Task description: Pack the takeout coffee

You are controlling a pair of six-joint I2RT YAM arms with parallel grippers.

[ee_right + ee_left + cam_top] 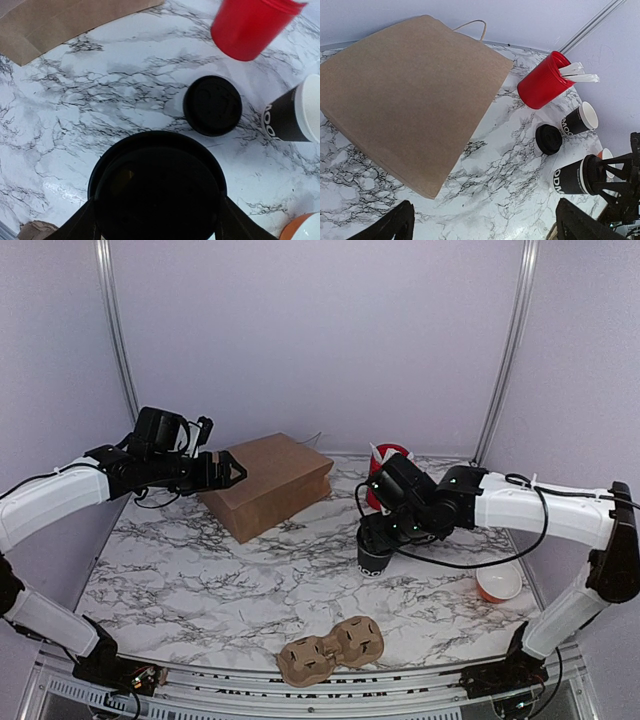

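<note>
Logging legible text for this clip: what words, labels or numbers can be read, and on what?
"ODM", roughly, sideways and partly cut off, white: on the side of the takeout coffee.
"MO", partly cut off, white: on the side of the open black cup.
Paper bag and red tub: no text visible.

So that's two black cups [568,181] [579,120], two lids [212,105] [157,192], plus one each of paper bag [268,485], red tub [542,82], cup carrier [330,648] and orange bowl [498,585].

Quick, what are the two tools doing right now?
Left tool: open, holding nothing.
Right tool: either side of the takeout coffee, at its lid; cannot tell if it grips.
</note>
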